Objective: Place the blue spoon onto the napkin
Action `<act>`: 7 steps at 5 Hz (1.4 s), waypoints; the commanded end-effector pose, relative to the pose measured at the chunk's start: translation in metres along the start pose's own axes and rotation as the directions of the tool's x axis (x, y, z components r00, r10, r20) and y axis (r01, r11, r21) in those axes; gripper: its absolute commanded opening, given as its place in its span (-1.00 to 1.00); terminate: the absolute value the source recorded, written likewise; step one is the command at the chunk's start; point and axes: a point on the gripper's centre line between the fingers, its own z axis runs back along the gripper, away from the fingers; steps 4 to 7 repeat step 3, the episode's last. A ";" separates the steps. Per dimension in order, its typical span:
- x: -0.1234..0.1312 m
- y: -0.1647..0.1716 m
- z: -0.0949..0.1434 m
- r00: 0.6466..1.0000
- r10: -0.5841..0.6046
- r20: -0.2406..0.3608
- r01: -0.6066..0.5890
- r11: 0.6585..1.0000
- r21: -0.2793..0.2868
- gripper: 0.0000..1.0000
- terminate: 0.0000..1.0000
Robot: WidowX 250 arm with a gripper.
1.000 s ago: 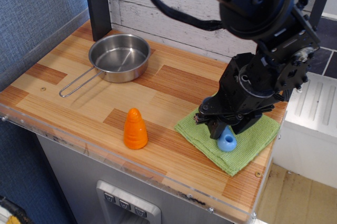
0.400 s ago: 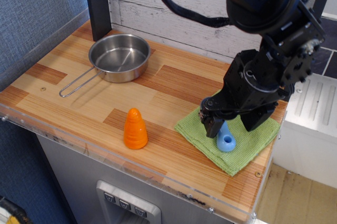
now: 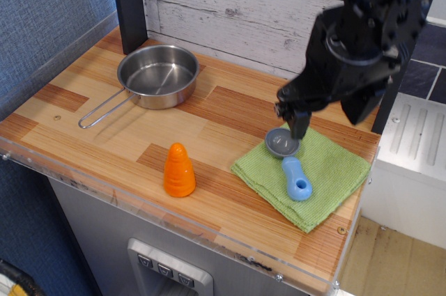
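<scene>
Well, the blue spoon (image 3: 290, 164) is lying on the napkin (image 3: 306, 175), its grey bowl toward the wall, ring end nearest me. The gripper (image 3: 298, 116) is hovering just above the bowl, fingers apart, holding nothing (the steel pan (image 3: 157, 76) and orange cone (image 3: 179, 170) are sitting well off to the side).

A light blue, grey-bowled blue spoon (image 3: 289, 164), green woven napkin (image 3: 327, 177), orange cone (image 3: 179, 170), steel pan (image 3: 157, 75), striped wooden table (image 3: 90, 129).

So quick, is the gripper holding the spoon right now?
Gripper: holding nothing, raised above the blue spoon, which lies on the napkin. It is open.
</scene>
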 end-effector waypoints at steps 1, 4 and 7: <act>0.018 0.001 0.039 0.999 -0.002 0.049 0.006 0.997 -0.079 1.00 -1.00; 0.018 0.001 0.039 0.999 -0.002 0.049 0.006 0.997 -0.079 1.00 1.00; 0.018 0.001 0.039 0.999 -0.002 0.049 0.006 0.997 -0.079 1.00 1.00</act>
